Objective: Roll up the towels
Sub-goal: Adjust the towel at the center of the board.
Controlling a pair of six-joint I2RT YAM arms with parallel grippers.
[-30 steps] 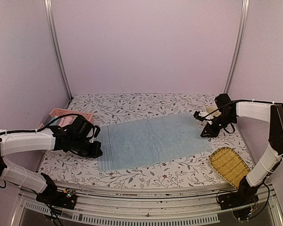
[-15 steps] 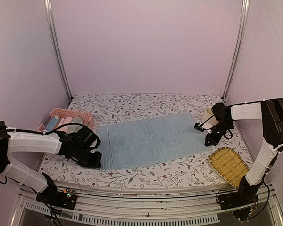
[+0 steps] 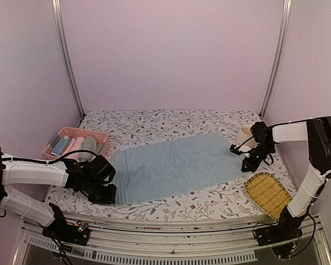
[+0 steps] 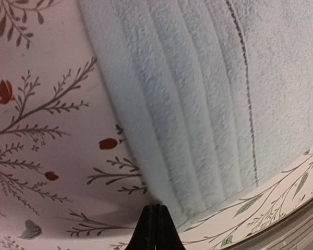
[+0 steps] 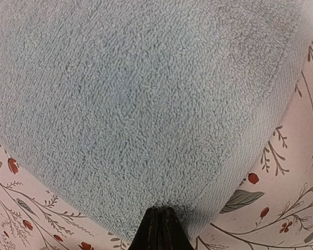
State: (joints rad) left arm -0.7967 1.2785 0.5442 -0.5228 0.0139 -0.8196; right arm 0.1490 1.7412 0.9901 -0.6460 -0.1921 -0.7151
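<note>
A light blue towel (image 3: pixel 176 164) lies spread flat in the middle of the floral table. My left gripper (image 3: pixel 108 194) is at its near-left corner. In the left wrist view the fingers (image 4: pixel 156 221) are shut, with the towel's corner (image 4: pixel 198 130) at their tips. My right gripper (image 3: pixel 247 165) is at the towel's right edge. In the right wrist view its fingers (image 5: pixel 161 224) are shut, and the towel (image 5: pixel 146 104) puckers at their tips.
A pink basket (image 3: pixel 71 132) at the left holds rolled towels. A cream roll (image 3: pixel 244 134) stands behind the right gripper. A woven yellow tray (image 3: pixel 268 194) lies at the near right. The table's front rail runs close in front of the left gripper.
My left gripper has moved toward the near edge and my right gripper a little nearer too. The towel's left end has shifted with the left gripper.
</note>
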